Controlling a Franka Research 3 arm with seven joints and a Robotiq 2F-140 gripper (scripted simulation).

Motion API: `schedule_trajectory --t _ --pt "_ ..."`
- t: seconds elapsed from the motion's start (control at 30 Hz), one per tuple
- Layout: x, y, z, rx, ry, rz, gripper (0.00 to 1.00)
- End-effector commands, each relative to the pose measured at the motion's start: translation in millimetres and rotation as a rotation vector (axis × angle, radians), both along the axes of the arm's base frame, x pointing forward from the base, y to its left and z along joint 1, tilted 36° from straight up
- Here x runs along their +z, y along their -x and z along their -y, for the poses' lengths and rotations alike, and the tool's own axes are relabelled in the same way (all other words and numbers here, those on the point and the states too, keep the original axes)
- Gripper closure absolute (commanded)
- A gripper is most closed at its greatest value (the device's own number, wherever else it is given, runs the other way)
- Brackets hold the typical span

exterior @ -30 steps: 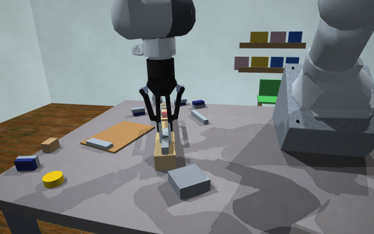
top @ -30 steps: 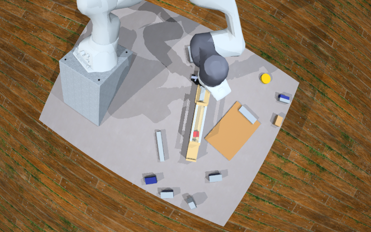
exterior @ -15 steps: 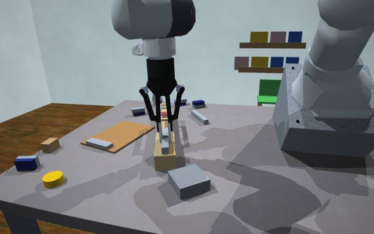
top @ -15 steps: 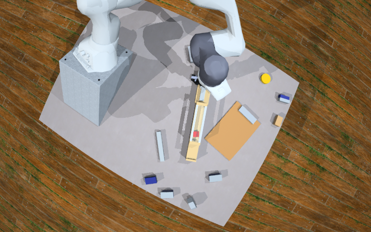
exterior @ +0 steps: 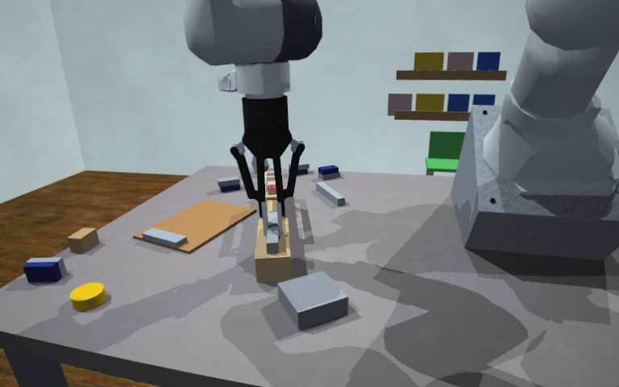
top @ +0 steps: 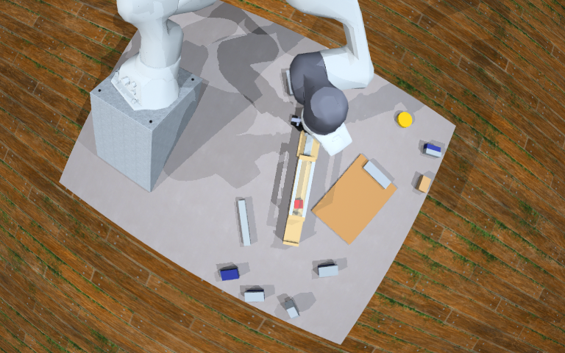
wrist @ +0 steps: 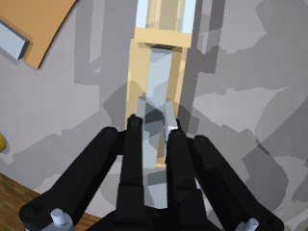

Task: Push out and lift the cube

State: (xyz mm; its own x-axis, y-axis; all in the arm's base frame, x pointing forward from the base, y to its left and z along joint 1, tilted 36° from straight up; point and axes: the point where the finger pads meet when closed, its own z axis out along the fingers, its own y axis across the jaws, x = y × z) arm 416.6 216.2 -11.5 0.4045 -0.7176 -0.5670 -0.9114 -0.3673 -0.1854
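Observation:
A long tan channel [top: 301, 192] with a clear roof lies on the grey table. It also shows in the side view [exterior: 273, 259] and the wrist view [wrist: 161, 45]. The small red cube [top: 298, 204] sits inside it under the roof, toward the end far from my gripper, and shows faintly in the side view [exterior: 271, 188]. My gripper [exterior: 271, 213] stands upright over the channel's near open end. It is shut on a thin grey stick [wrist: 156, 112] that lies along the channel floor and points inward. In the top view the wrist hides the fingers.
An orange board [top: 353, 198] with a grey block on it lies beside the channel. A grey bar [top: 243, 221] lies on the other side. A grey slab [exterior: 312, 297] sits near the channel's near end. A yellow disc [top: 404, 118], small blocks and the pedestal [top: 139, 126] surround them.

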Motion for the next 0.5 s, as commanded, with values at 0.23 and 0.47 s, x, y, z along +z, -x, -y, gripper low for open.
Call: schedule_trajectory --t 0.23,0.47 --pt "-15.1 -15.3 22.2 0.004 0.002 0.01 1.0" --pt "-22.7 -21.6 31.8 0.004 0.002 0.01 1.0"
